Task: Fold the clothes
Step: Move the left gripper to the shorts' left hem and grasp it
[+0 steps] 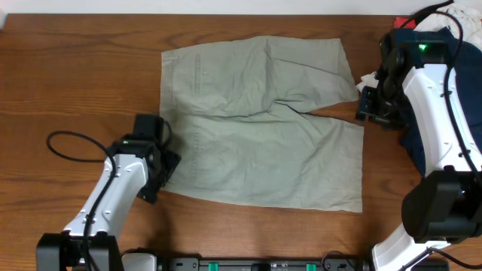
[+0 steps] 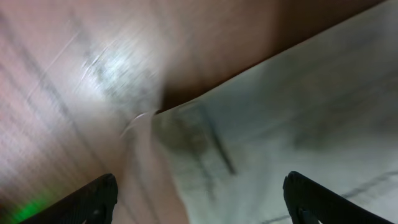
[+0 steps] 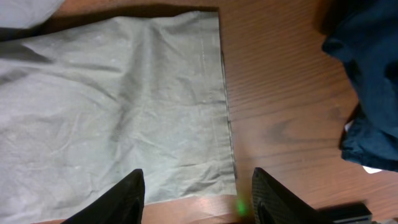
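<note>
Nearest us, the left gripper hangs over the near-left waistband corner of the shorts. Its jaws are spread wide with nothing in them, so we reckon it's lining up to pinch that corner. The shorts lie flat on the table, waistband left, legs right, not folded yet. Further back on the right, the right gripper sits over a leg hem, also parted and empty. The navy garment is bunched far right, out of the way.

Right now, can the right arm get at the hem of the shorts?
Likely yes: the right pincer hangs open over the leg hem of the shorts, with nothing lying across that edge; the navy garment sits off to one side.
</note>
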`<state>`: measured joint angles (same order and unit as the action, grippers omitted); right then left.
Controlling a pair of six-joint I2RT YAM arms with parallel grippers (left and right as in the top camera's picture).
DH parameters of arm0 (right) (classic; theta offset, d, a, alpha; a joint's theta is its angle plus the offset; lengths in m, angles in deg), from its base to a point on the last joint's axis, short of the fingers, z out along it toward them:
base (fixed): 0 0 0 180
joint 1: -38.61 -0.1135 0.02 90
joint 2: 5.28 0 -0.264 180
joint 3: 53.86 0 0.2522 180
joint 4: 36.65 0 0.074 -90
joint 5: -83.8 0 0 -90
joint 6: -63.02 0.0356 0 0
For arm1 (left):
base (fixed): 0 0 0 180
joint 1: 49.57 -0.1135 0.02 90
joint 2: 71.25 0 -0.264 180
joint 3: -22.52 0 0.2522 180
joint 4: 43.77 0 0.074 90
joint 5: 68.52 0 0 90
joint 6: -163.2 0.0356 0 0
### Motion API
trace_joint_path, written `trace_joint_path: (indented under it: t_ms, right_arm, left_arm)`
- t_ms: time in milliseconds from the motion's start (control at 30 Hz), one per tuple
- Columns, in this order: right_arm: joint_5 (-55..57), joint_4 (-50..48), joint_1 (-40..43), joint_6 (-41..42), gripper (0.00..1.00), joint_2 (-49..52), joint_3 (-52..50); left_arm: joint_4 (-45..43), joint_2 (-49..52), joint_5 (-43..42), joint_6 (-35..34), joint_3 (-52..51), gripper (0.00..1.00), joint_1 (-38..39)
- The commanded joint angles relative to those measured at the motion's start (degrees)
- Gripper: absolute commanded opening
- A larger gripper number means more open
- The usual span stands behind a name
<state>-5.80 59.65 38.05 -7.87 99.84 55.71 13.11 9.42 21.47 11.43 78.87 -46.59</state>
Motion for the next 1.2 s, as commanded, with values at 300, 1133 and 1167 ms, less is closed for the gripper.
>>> trace_joint_path:
  t_ms: [300, 1133, 1167]
  right_arm:
    - [-0.9, -2.5, -2.7, 1.0, 0.5, -0.2, -3.1]
    - [-3.8, 0.4, -8.8, 10.3, 0.47, -19.2, -19.3]
    - [-4.3, -0.2, -9.5, 11.2, 0.47, -19.3, -21.9]
  left_arm:
    - [-5.7, 3.1, 2.6, -3.9, -3.7, 0.82, 0.3]
    - [-7.9, 8.1, 2.6, -3.9, -4.0, 0.06, 0.3]
    - [-7.9, 8.1, 2.6, -3.9, -4.0, 0.06, 0.3]
